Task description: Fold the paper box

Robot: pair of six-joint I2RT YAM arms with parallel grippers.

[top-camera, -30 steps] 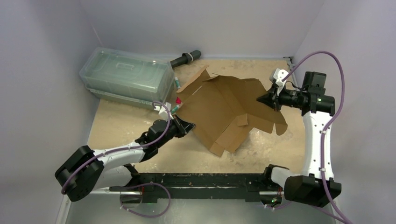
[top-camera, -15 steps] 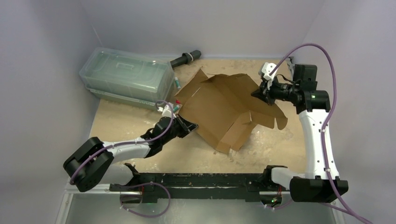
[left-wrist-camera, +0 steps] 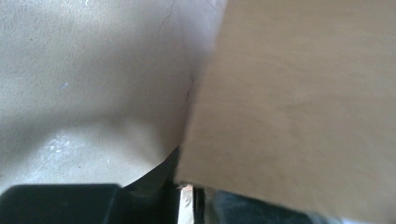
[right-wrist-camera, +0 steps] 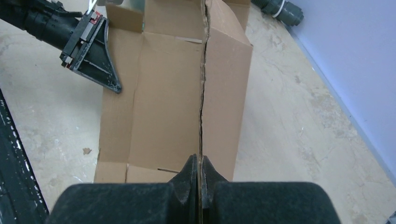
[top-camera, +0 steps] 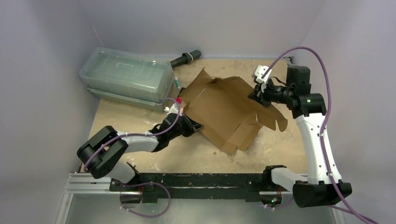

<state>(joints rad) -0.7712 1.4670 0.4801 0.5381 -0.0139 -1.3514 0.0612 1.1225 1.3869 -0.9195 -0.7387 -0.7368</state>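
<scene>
L arm: is stretching low over the table [top-camera: 121, 126], forearm nearly flat, wrist pointing twd the right. L end effector [top-camera: 194, 125] is sitting at the near-left edge of the paper box [top-camera: 219, 105]. Jaws are narrow, opening slightly, with nothing between them. In wrist cam the sheet is covering one finger, its corner ending at the slit btw them.

R arm: is standing tall, elbow high, forearm angling left. R end effector [top-camera: 256, 94] is clamping a raised panel edge on the box's far-right side, fingers [right-wrist-camera: 187, 179] closed tight on it.

Box: is lying mid-table, mostly unfolded, flaps open, right side lifted.

Surroundings: tabletop is looking tan, scuffed w/ pale patches. Clear greenish lidded container [top-camera: 126, 74] is sitting far-left. Black cylindrical obj [top-camera: 186, 58] is lying by the back wall [top-camera: 210, 23]. Plain grey-lilac walls are enclosing three sides.
</scene>
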